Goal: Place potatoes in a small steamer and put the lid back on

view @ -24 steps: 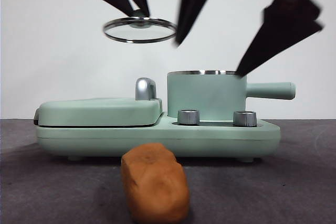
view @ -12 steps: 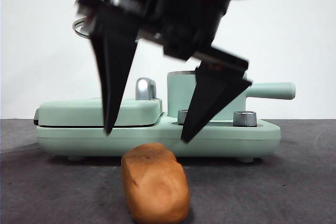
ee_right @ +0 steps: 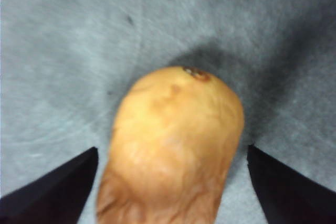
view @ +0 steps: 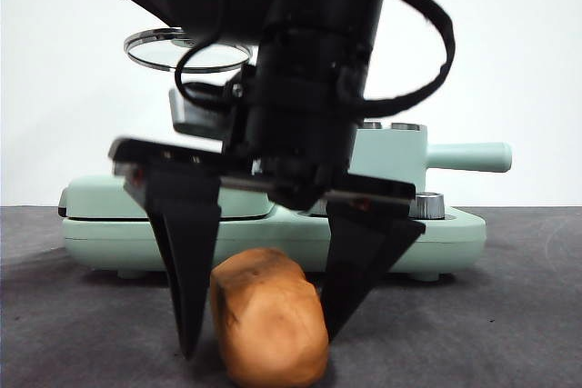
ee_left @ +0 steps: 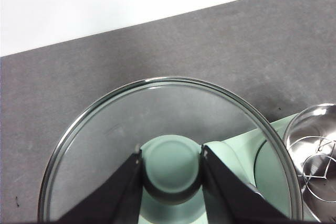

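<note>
The orange-brown potato [view: 268, 315] lies on the grey table in front of the appliance; it fills the right wrist view [ee_right: 173, 150]. My right gripper [view: 264, 338] is open, one jaw on each side of the potato, tips near the table. My left gripper [ee_left: 170, 174] is shut on the mint-green knob of the glass lid [ee_left: 168, 145] and holds the lid [view: 186, 49] high at the upper left. The mint-green steamer pot [view: 405, 156] with its side handle stands behind the right arm, mostly hidden.
The pot sits on a mint-green appliance base [view: 455, 233] with a flat lidded grill section [view: 100, 193] on its left and steel knobs [view: 427, 204]. The steel pot interior [ee_left: 317, 153] shows in the left wrist view.
My right gripper has come down from above the pot to the table, its open jaws now either side of the potato. The lid has shifted left and stays held up.
</note>
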{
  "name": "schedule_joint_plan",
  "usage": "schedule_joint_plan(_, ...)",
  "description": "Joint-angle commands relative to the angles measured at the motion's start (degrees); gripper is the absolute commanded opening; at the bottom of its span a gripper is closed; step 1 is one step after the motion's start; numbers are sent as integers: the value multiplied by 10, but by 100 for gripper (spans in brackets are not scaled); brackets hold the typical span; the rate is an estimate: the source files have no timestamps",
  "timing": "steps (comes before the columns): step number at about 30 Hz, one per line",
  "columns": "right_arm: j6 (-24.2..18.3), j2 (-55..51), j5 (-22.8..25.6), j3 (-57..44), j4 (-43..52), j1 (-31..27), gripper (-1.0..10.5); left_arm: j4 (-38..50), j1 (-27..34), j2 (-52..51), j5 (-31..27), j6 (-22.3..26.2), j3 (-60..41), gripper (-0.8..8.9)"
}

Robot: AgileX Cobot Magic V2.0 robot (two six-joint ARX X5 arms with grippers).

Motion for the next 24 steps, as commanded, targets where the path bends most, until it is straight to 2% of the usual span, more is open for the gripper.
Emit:
schedule_joint_plan(1, -4, 12, 3, 10, 2, 8, 230, 14, 0, -5, 0, 0, 21, 5)
schedule_joint_plan(3, -6, 12, 2, 10, 1, 8, 94, 13, 0, -5, 0, 0, 21, 5)
schedule_joint_plan(4, -7, 12, 2, 11, 0, 8, 70, 12, 0, -5, 0, 0, 21, 5)
schedule_joint_plan(8, -22, 9, 2, 36, -38, 1, 65, 8, 0, -5, 0, 2, 21, 5)
schedule_joint_plan(14, -99, 9, 4, 142, -171, -28, 65, 4, 6, -5, 1, 2, 21, 5)
schedule_joint_plan(18, -110, 9, 22, 252, -245, -73, 67, 4, 16, -5, 0, 2, 21, 5)
schedule_joint_plan(24, -139, 12, 21, 389, -254, -167, 67, 4, 30, -5, 1, 2, 21, 5)
